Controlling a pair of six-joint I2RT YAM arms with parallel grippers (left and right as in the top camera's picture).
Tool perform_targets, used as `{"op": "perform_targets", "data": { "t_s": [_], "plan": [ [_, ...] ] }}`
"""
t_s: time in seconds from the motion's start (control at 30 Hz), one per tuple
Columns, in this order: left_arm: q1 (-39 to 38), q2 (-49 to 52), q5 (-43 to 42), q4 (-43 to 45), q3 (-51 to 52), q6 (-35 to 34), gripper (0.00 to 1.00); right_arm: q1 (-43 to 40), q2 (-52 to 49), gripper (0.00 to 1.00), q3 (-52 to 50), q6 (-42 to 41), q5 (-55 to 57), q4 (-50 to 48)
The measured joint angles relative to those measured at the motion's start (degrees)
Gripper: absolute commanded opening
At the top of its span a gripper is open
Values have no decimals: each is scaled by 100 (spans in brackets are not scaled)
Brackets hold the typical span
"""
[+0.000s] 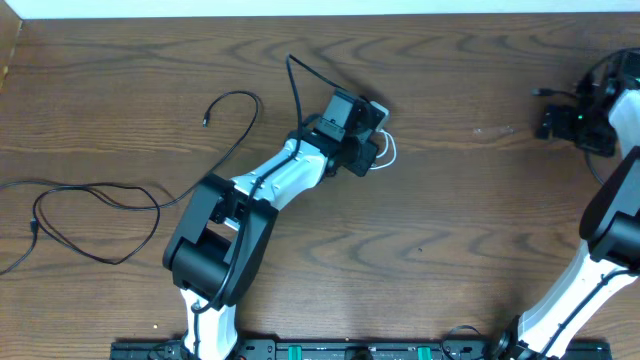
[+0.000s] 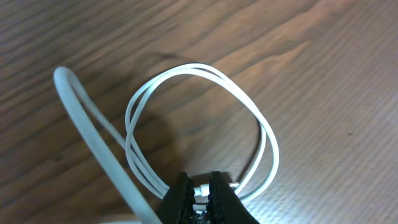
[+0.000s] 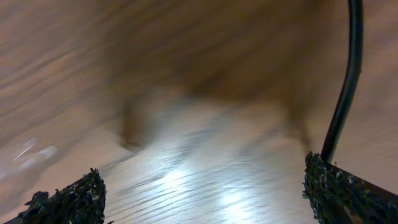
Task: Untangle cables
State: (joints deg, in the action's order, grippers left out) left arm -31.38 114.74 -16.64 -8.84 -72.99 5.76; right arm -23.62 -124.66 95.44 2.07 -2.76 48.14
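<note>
Overhead, upper middle of frame: left gripper (image 1: 368, 140) stretched out over the white cable (image 1: 388, 150), well apart from the black cables (image 1: 247, 95) strewn across the left half of the wooden table (image 1: 450, 260). Left wrist view, bottom centre: jaws narrowed to a pinch on the white cable near its plug, the rest coiled in a double loop flat on the wood ahead. Probably gripped at the end so as to draw the coil out straight. Black cables lying clear of the white one, so likely no need to touch them for now; the long one at far left looped over itself. Right gripper (image 1: 560, 120) at upper right, out of the way. Right wrist view: jaws wide, nothing between, only a thick black cord (image 3: 348, 74) at the right edge. No brand, label or readable writing anywhere.
</note>
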Motion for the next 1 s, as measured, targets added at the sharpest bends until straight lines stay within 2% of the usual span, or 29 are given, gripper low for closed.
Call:
{"op": "perform_targets", "data": {
  "t_s": [0.2,0.23,0.27,0.37,0.6,0.83,1.0],
  "plan": [
    [-94,0,-2,177,0,-107,13,-247,0,99,0,-365,98,-35],
    [-94,0,-2,216,0,-133,23,-247,0,99,0,-378,37,-31],
    [-94,0,0,243,0,-146,45,-243,0,99,0,-354,-144,-22],
    [-94,0,-2,240,0,-216,98,-240,0,99,0,-223,-682,20],
    [-94,-208,24,-323,2,-282,98,-236,57,99,0,31,-1582,380],
    [-87,-1620,66,-1375,7,-280,98,-212,793,99,-2,138,-1790,887],
    [-61,-2343,544,-2026,0,-280,98,31,1460,99,0,306,-1823,1078]
  ]
}}
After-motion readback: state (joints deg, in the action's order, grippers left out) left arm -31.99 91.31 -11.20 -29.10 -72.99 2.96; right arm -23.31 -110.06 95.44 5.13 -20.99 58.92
